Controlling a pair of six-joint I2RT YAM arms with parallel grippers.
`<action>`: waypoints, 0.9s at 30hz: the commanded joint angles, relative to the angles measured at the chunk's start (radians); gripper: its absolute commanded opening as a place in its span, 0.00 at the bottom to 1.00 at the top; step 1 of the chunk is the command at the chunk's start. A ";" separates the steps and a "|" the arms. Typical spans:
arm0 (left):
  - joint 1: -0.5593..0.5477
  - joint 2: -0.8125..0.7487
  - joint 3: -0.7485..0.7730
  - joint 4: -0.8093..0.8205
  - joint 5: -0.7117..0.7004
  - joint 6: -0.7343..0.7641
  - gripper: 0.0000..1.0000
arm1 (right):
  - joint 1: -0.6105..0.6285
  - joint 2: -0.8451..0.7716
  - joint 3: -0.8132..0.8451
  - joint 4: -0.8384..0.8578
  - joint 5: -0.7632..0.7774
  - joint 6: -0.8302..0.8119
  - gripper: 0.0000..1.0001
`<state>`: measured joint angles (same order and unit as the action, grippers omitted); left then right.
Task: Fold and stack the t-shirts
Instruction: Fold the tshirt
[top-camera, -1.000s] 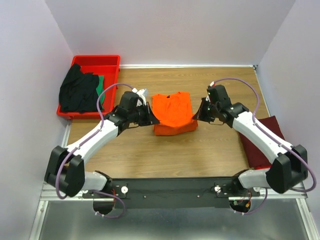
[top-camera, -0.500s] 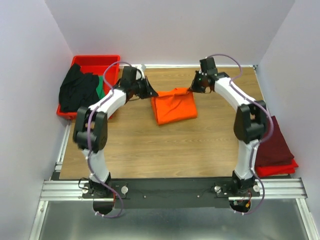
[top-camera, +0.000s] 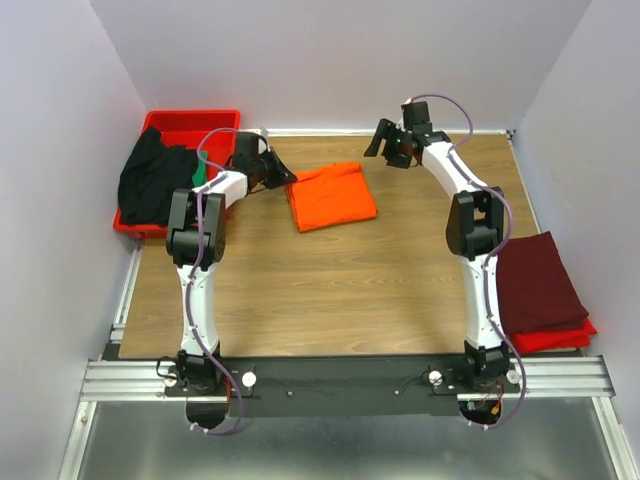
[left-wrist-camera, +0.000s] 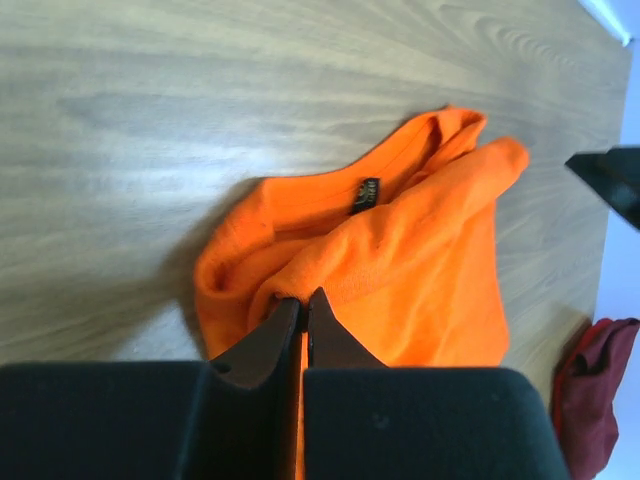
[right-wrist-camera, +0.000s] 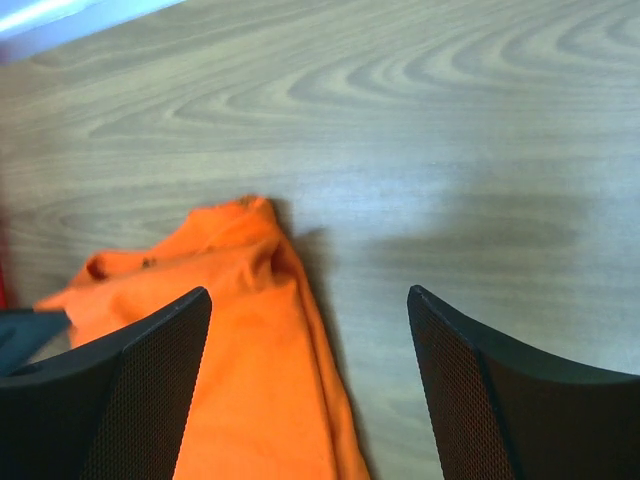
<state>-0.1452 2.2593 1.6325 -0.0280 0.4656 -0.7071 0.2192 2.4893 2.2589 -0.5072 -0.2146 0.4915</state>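
Observation:
The orange t-shirt (top-camera: 332, 196) lies folded on the wooden table, toward the back. My left gripper (top-camera: 287, 180) sits at its left edge; in the left wrist view the jaws (left-wrist-camera: 303, 300) are pinched shut on a fold of the orange cloth (left-wrist-camera: 420, 270). My right gripper (top-camera: 383, 143) hovers just past the shirt's far right corner, its jaws (right-wrist-camera: 308, 291) wide apart with only table and the shirt's edge (right-wrist-camera: 250, 370) under them. A maroon t-shirt (top-camera: 538, 282) lies folded at the right. A black t-shirt (top-camera: 152, 182) and a green one (top-camera: 200, 172) hang over the tray.
The red plastic tray (top-camera: 200, 122) stands at the back left corner. A folded red cloth shows under the maroon shirt at the right. Pale walls close in the table on three sides.
Both arms have swung the orange shirt toward the back of the table and laid it flatter. The right gripper has let go and opened wide.

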 joint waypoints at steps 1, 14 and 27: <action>-0.004 -0.058 -0.003 0.080 -0.034 -0.009 0.06 | 0.019 -0.136 -0.157 0.047 0.036 -0.028 0.85; 0.052 -0.095 -0.063 0.151 -0.042 -0.052 0.00 | 0.210 -0.234 -0.458 0.159 0.242 -0.070 0.80; 0.062 -0.118 -0.059 0.137 -0.090 -0.051 0.52 | 0.275 -0.194 -0.510 0.160 0.362 -0.103 0.80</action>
<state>-0.0872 2.1937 1.5665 0.0906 0.4194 -0.7723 0.4740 2.2726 1.7813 -0.3561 0.0685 0.4114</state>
